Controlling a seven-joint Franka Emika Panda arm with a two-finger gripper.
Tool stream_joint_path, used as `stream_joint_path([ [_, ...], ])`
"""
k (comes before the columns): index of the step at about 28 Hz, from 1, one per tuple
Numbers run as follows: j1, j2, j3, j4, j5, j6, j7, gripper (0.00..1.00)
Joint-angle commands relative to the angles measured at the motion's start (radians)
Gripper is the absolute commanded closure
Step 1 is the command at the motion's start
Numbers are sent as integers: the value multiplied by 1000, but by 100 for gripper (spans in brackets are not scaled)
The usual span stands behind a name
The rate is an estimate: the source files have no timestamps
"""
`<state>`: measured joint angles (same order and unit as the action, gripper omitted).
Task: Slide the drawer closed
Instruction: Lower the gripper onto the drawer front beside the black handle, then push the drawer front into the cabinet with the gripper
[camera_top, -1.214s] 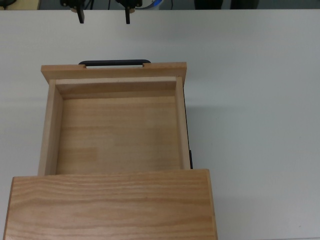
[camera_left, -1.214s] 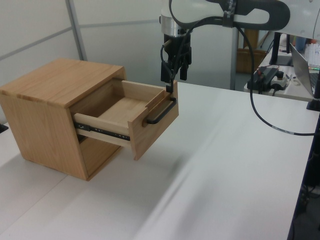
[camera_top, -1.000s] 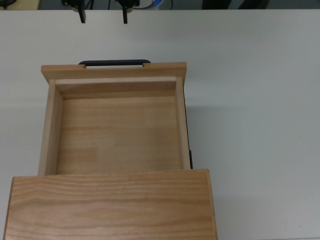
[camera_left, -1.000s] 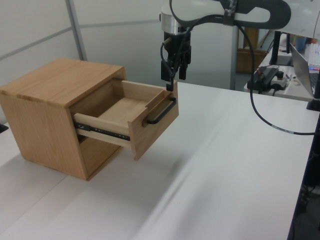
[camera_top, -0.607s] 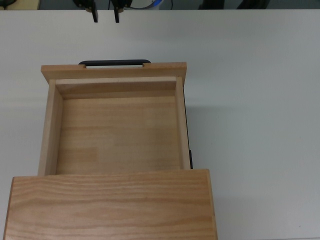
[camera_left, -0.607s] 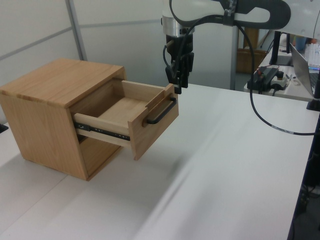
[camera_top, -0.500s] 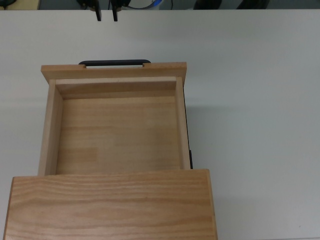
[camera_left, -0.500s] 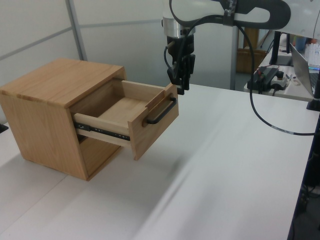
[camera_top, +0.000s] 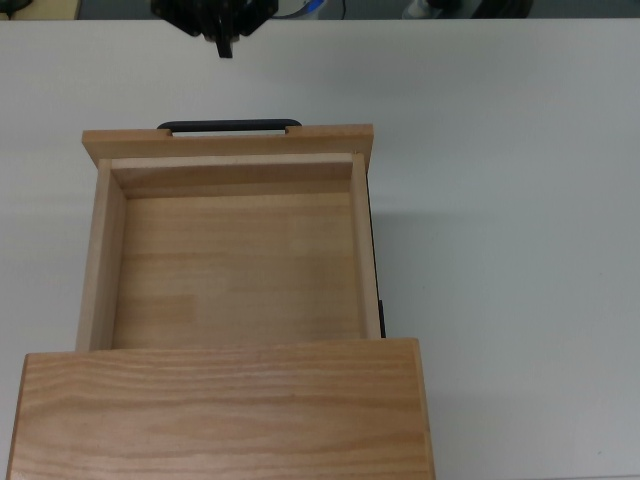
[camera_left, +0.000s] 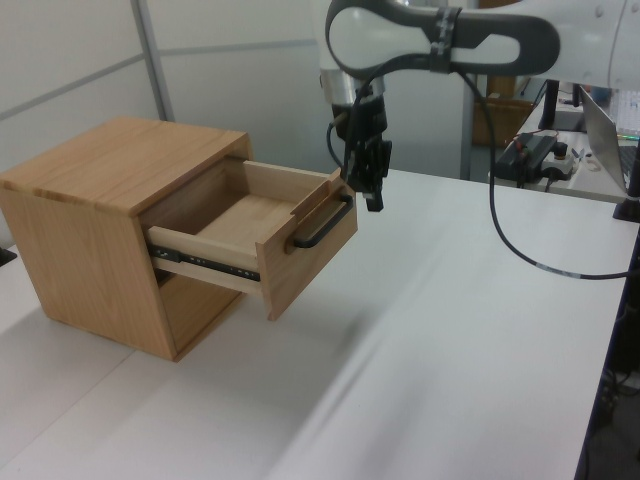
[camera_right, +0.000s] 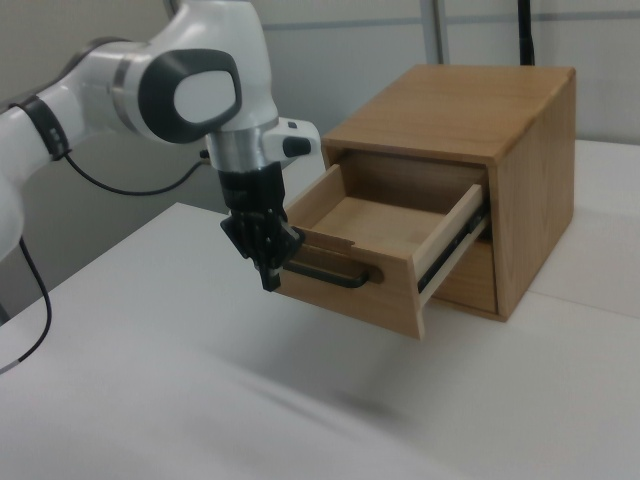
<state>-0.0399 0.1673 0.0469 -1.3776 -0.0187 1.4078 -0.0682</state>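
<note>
We see the gripper pointing down, fingers pressed together and empty, just beside the open drawer's handle.

White table before pale panelled walls, cluttered desk behind

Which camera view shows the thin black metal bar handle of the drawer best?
The left view: the thin black metal bar handle appears whole, standing off the front panel. The top view shows only its upper edge; in the right view the gripper hides one end.
</note>
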Motion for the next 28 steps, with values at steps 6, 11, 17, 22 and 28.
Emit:
stream_joint_path([
  [6,8,46,-1,6,-14,22,1,100],
  [11,8,57,-1,5,-14,89,-1,100],
  [17,9,78,1,5,-14,155,1,100],
  [22,9,89,1,5,-12,203,1,100],
  [28,9,94,1,6,-12,232,-1,100],
])
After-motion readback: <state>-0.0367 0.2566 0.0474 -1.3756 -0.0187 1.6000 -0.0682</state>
